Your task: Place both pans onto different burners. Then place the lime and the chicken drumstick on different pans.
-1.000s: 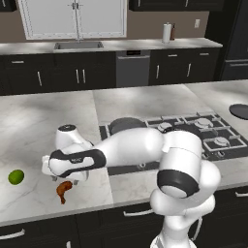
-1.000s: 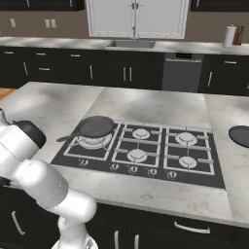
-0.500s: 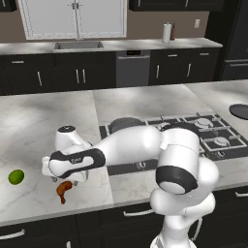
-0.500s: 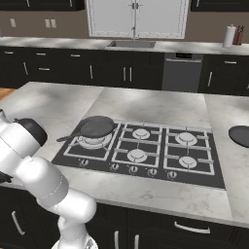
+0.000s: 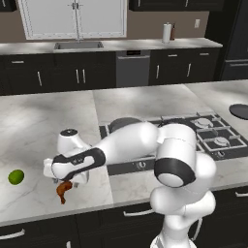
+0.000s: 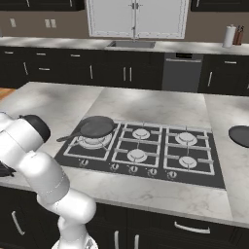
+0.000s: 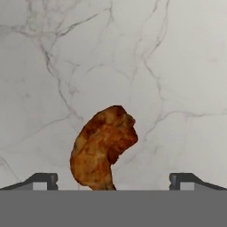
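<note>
I see the chicken drumstick (image 7: 103, 148) lying flat on the pale marble bench (image 5: 29, 131), orange-brown and bumpy; the lime (image 5: 16, 177) sits near it, small and bright green; one grey pan (image 6: 97, 127) rests on a burner (image 6: 92, 141); the darker pan (image 6: 239, 136) lies far off on the bench.

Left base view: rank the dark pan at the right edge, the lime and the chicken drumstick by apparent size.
1. Dark pan, cut off by the frame edge.
2. Lime and chicken drumstick look alike; the hand partly hides the drumstick.
</note>
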Available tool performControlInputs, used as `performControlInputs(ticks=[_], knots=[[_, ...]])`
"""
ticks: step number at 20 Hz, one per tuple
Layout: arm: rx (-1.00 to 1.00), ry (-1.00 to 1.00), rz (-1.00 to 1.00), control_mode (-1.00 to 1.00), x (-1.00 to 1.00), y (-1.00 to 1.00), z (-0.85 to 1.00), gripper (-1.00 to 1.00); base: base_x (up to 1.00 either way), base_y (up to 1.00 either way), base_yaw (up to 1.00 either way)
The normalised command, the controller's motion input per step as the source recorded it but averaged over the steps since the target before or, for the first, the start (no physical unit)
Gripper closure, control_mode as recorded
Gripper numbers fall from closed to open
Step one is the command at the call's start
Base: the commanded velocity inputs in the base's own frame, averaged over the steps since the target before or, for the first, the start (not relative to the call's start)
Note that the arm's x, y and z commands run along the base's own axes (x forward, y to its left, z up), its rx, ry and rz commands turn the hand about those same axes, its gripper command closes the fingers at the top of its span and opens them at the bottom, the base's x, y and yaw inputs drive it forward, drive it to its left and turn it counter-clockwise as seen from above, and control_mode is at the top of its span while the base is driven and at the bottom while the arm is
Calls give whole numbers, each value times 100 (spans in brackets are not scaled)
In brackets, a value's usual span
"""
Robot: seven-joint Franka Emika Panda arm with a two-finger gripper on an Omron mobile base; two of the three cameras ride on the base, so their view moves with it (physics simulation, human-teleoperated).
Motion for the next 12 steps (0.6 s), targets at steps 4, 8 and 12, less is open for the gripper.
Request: performControlInputs(ticks=[4,8,12], knots=[[0,0,0,-100,12,11,-12,-100,0,0,0],[0,0,0,-100,11,10,-11,-100,0,0,0],[0,0,0,-100,11,9,-5,-100,0,0,0]])
